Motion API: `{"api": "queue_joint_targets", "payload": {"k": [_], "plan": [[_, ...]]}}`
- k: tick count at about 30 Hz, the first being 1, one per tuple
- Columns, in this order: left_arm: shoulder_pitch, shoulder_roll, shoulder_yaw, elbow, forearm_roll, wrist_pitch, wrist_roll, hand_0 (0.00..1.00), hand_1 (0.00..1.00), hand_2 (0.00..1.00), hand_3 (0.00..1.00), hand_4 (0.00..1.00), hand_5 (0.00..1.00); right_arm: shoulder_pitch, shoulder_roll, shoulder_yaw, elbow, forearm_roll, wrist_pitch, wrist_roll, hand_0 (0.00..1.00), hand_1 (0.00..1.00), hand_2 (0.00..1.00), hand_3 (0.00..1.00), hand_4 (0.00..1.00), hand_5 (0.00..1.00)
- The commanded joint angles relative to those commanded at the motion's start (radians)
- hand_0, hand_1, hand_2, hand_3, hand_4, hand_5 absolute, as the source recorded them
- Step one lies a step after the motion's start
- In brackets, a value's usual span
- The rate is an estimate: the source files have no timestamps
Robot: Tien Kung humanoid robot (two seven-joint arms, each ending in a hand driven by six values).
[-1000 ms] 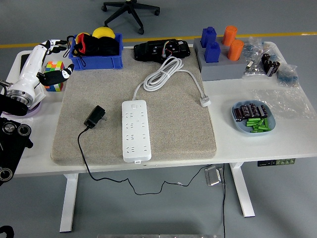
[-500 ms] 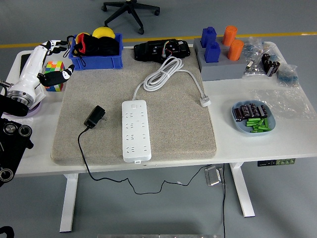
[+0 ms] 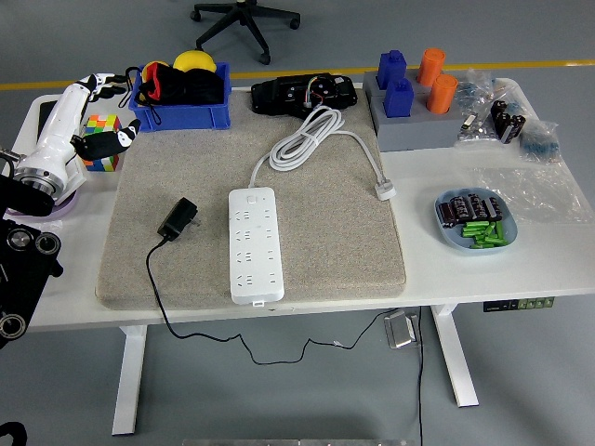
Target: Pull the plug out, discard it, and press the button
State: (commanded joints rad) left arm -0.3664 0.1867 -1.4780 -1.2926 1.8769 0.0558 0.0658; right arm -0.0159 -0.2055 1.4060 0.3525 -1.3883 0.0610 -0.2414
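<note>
Plug (image 3: 178, 218), black, lies free on the grey mat (image 3: 325, 232) just left of the white power strip (image 3: 254, 243), apart from it and out of every socket. Its thin black cord (image 3: 152, 279) runs off the mat's near edge and hangs below the desk (image 3: 465, 279).

Far left of the power strip, the left robot hand (image 3: 104, 111) hangs over the desk's back-left corner with its fingers spread and loose, holding nothing. It partly covers a coloured puzzle cube (image 3: 100, 130) lying under it. The arm's lower part is cut off by the picture's left edge.

Behind and left of the power strip stands a blue bin (image 3: 181, 116) with dark and yellow things inside, too jumbled to name. The strip's own white cable (image 3: 307, 139) lies coiled behind it, ending in a white plug (image 3: 384, 191) to its right.

No button on the power strip can be made out.

Further right sits a grey block (image 3: 414, 125) with blue and orange cylinders, and a blue dish (image 3: 474, 223) of small parts.
</note>
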Motion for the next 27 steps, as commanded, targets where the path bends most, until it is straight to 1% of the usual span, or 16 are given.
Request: {"api": "queue_joint_targets", "payload": {"k": [27], "plan": [[-0.015, -0.002, 0.019, 0.008, -0.002, -0.004, 0.003, 0.825, 0.801, 0.766, 0.802, 0.679, 0.038, 0.001, -0.002, 0.005, -0.001, -0.008, 0.000, 0.000, 0.787, 0.750, 0.748, 0.756, 0.786, 0.818]]}}
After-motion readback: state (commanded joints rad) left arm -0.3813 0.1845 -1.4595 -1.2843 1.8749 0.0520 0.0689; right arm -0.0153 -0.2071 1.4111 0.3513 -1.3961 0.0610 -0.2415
